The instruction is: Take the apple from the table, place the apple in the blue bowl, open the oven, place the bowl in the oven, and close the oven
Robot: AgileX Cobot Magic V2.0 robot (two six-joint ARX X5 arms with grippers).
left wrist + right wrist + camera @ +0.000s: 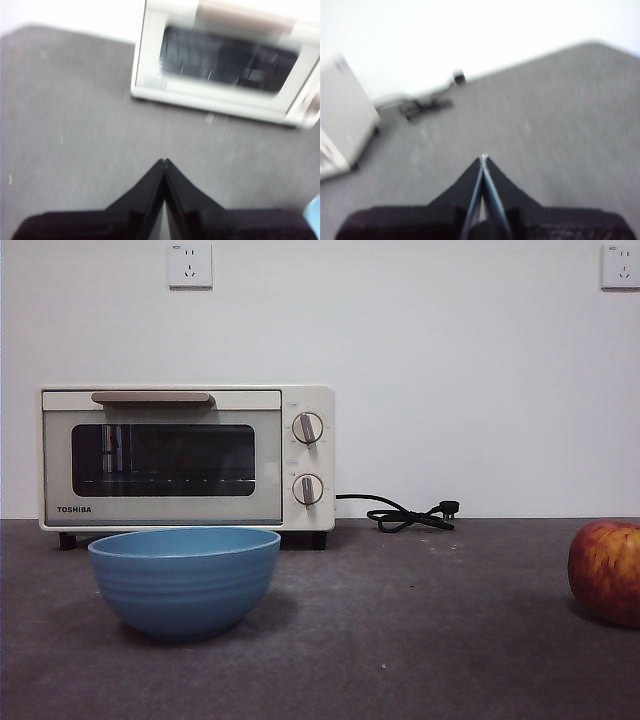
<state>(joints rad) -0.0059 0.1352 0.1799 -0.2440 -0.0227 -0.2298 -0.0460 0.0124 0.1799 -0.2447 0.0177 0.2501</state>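
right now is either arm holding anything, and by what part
Nothing is held. The left gripper and right gripper both have their jaws shut on nothing above the table; the apple sits there untouched.

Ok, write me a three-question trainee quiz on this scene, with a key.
1. True or false: the apple already lies in the blue bowl.
2. Is the oven door (a) shut or (b) open?
3. Fill in: in the wrist views, the left hand and the right hand each have their jaws ____.

Key:
1. False. It sits on the table, well apart from the bowl.
2. a. The door is shut.
3. Shut, and holding nothing.
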